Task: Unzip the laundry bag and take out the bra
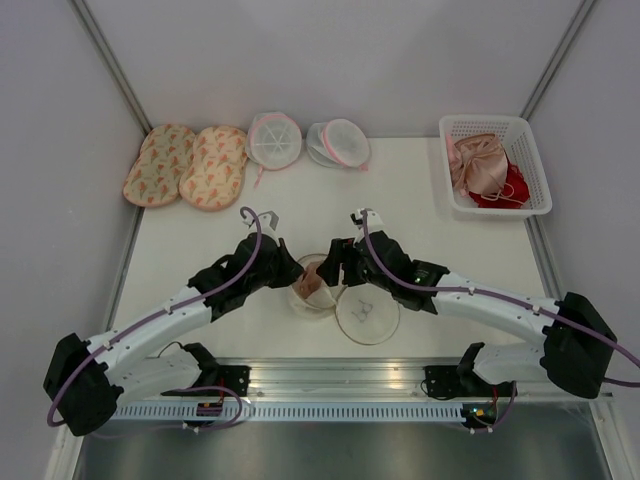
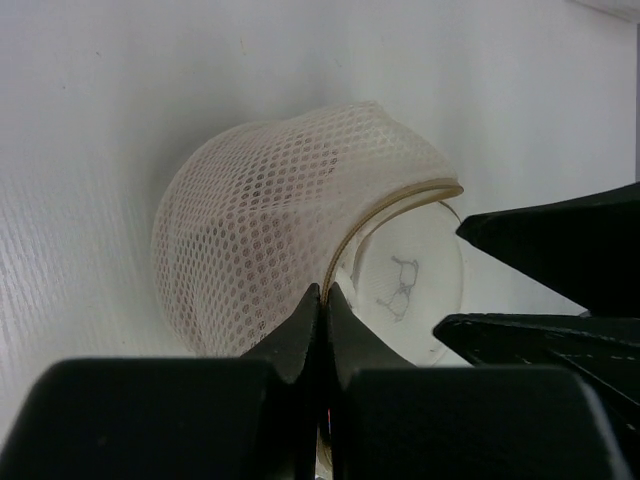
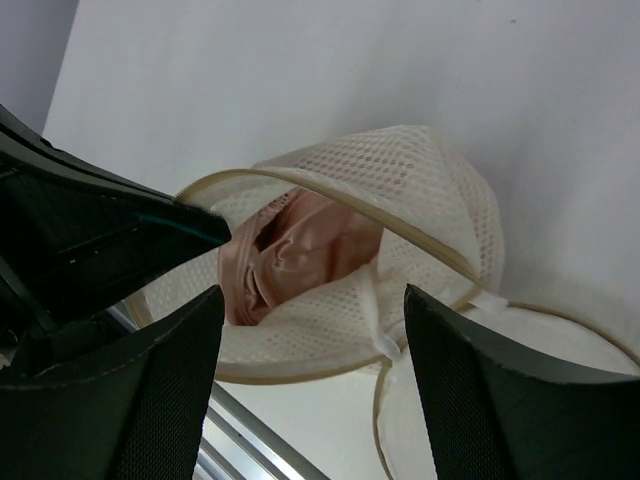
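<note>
The cream-white mesh laundry bag [image 1: 366, 313] lies open near the table's front edge, one half flat, the other half [image 2: 260, 240] propped up. The shiny pinkish-beige bra [image 3: 295, 255] sits inside the raised half; it also shows in the top view [image 1: 312, 283]. My left gripper [image 2: 325, 295] is shut on the bag's tan edging [image 2: 395, 205]. My right gripper [image 3: 310, 330] is open, its fingers [image 3: 480, 400] spread just above the bag's opening, not touching the bra. In the top view both grippers, left [image 1: 293, 272] and right [image 1: 338, 268], meet over the bag.
At the back stand two peach floral oval bags [image 1: 187, 165] and two round white mesh bags with pink trim [image 1: 274, 139]. A white basket [image 1: 528, 150] at the back right holds pink and red garments. A metal rail [image 1: 330, 375] runs along the front edge.
</note>
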Controlling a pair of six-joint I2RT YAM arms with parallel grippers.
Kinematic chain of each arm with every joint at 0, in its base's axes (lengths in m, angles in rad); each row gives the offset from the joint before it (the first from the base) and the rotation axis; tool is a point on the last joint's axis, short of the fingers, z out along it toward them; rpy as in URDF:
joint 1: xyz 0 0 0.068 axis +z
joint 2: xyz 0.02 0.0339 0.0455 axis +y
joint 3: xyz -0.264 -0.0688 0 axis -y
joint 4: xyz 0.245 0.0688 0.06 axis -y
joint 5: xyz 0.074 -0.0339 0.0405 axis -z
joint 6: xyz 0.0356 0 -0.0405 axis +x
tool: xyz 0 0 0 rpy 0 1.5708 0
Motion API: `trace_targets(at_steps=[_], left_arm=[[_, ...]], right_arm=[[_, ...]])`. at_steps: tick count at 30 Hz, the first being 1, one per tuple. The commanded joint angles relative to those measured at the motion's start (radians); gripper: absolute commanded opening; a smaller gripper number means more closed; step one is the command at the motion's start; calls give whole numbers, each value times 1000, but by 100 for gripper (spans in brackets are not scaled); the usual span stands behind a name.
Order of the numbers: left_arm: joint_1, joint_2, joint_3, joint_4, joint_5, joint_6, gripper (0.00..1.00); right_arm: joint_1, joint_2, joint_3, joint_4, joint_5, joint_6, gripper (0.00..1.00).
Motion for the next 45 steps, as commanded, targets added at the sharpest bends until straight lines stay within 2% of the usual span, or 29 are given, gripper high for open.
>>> trace_targets(at_steps=[1, 7, 19, 24, 27, 28, 31, 37, 41, 45], left_arm=[[2, -38, -6, 6, -12, -43, 2], [2, -49, -4, -44, -64, -49, 2], [2, -98, -1, -64, -71, -77, 2], [2, -97, -6, -66, -50, -88, 2], [2, -103, -15, -64, -47, -94, 2], [2, -104, -20, -66, -50, -94, 2], [4, -127, -30, -69, -64, -91, 2], [5, -138, -46, -81, -93, -86, 2], [8, -132, -41, -76, -93, -85, 2], [8, -124, -32, -66, -91, -82, 2]], right_arm=[[5, 61, 22, 201, -83, 45, 77], [14, 162, 19, 299, -123, 77, 71], [46, 397, 70, 478, -195, 122, 67], [58, 509, 96, 631, -230, 165, 62], [71, 544, 117, 647, -225, 171, 38], [75, 544, 119, 640, -219, 166, 23], [77, 508, 103, 595, -193, 140, 0], [77, 244, 10, 434, -173, 62, 0], [78, 74, -15, 314, -254, 15, 0], [78, -20, -24, 256, -300, -1, 1]])
